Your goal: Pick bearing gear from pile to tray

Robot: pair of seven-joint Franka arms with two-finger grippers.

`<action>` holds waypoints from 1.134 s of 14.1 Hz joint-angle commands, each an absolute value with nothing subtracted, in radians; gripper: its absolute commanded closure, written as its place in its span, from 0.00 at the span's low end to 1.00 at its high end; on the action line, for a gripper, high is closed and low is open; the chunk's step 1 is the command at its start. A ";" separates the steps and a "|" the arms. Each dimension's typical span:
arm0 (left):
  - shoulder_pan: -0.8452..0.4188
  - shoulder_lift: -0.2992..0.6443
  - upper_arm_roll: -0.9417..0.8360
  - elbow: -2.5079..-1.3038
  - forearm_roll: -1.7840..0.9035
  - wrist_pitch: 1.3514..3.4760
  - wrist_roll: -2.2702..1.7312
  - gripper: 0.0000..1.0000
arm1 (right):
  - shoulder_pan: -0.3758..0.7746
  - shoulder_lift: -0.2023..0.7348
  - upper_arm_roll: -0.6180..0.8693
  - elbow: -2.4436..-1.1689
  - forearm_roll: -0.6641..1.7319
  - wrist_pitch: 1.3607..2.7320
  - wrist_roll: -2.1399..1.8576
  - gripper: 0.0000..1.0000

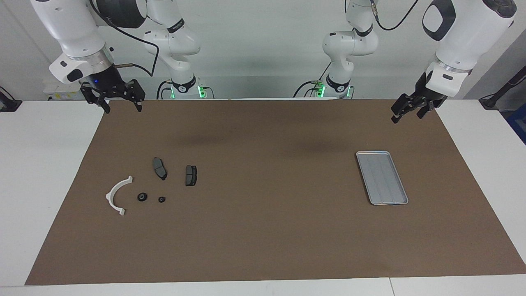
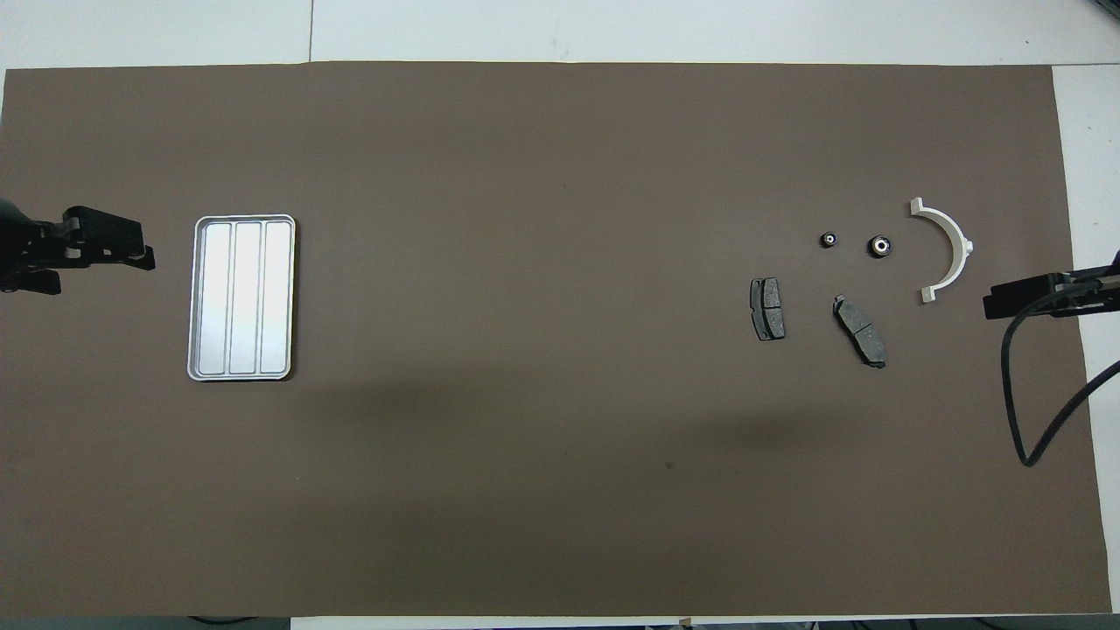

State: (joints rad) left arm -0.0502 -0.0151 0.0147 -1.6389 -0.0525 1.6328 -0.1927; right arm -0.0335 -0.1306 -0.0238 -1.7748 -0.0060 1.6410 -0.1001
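Observation:
The pile lies on the brown mat toward the right arm's end: a white arc-shaped piece [image 1: 118, 195] [image 2: 949, 249], two dark grey brake pads [image 1: 160, 168] [image 1: 191, 175] and two small black round gears [image 1: 142, 197] [image 1: 162, 200]. In the overhead view the gears [image 2: 879, 246] [image 2: 828, 239] lie beside the arc, farther from the robots than the pads [image 2: 767, 308] [image 2: 860, 331]. The silver ribbed tray [image 1: 382, 177] [image 2: 242, 297] lies empty toward the left arm's end. My right gripper [image 1: 123, 109] [image 2: 993, 306] hangs open and empty over the mat's edge. My left gripper [image 1: 407, 116] [image 2: 144, 258] hangs open and empty beside the tray's end of the mat.
The brown mat [image 1: 263, 230] covers most of the white table [image 1: 41, 164]. A black cable [image 2: 1028, 394] loops from the right arm over the mat's edge. Both arm bases stand at the robots' edge of the table.

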 commanded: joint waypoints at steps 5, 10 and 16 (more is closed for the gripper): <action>-0.061 -0.040 0.021 -1.664 -0.034 1.638 -0.190 0.00 | -0.041 -0.149 -0.017 -1.795 -0.005 1.657 -0.098 0.00; -0.061 -0.040 0.021 -1.664 -0.034 1.638 -0.190 0.00 | -0.041 -0.150 -0.015 -1.792 -0.003 1.661 -0.040 0.00; -0.061 -0.040 0.021 -1.664 -0.034 1.638 -0.190 0.00 | -0.055 -0.126 -0.017 -1.793 0.005 1.678 -0.067 0.00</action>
